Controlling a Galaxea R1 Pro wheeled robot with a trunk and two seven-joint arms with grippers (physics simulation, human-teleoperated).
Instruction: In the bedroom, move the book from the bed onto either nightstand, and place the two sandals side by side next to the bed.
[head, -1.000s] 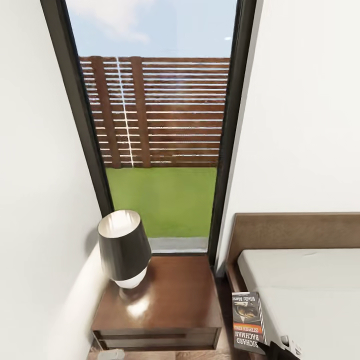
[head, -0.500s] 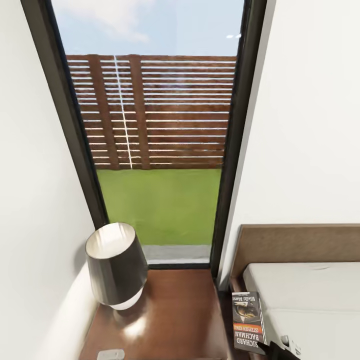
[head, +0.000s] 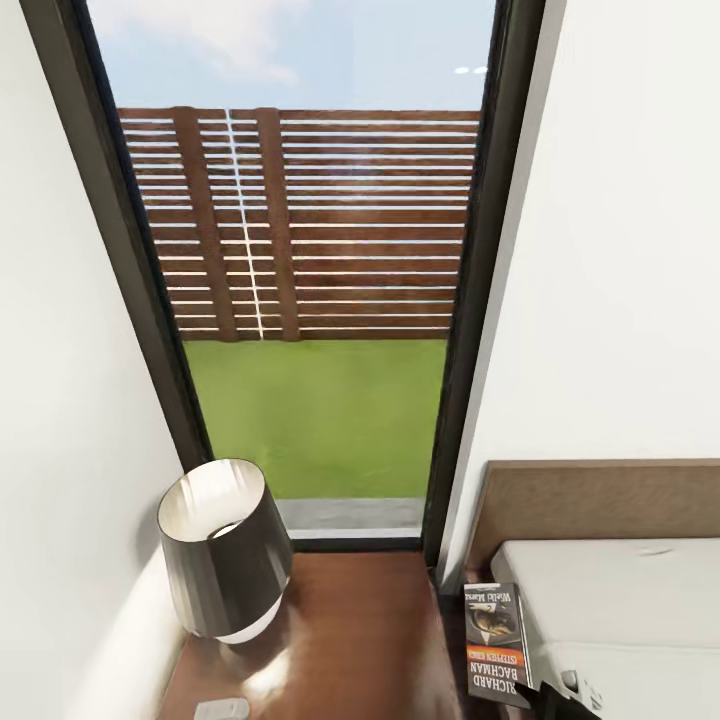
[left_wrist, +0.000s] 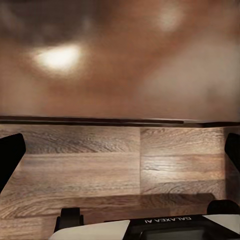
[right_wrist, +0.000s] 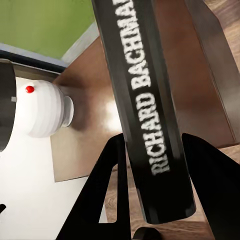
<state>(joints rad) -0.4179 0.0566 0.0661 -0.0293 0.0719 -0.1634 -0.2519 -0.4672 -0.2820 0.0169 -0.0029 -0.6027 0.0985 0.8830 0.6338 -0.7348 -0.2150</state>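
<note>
Dark book (right_wrist: 145, 125) clamped in right pincer (right_wrist: 150, 175) above nightstand (head: 350, 640); left pincer (left_wrist: 120, 150) wide

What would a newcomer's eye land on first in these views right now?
Probably the tall black-framed window straight ahead, with green grass and a slatted wooden fence beyond it. Next, the dark-shaded lamp standing on the left of the glossy nightstand below the window. In the right wrist view, the book lettered "Richard Bachman" sits clamped in the right pincer, beside the bed.
</note>
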